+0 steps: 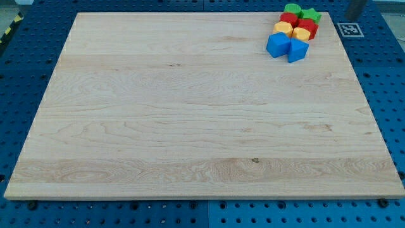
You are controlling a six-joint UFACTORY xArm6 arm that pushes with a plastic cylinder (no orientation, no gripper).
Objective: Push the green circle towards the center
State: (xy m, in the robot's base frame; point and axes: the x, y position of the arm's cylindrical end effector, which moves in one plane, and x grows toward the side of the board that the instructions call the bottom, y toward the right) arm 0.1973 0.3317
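The green circle (292,9) sits at the top right corner of the wooden board (190,114), at the top of a tight cluster of blocks. A green star (311,14) lies just to its right. Below them are two red blocks (290,18) (308,28), two yellow blocks (283,28) (300,33), a blue cube-like block (276,45) and a blue pointed block (297,50). My tip (353,17) shows at the view's top right, off the board, to the right of the cluster and apart from every block.
A white square marker tag (348,29) lies on the blue perforated table (386,76) just below my tip. The board's right edge runs between the cluster and the tip.
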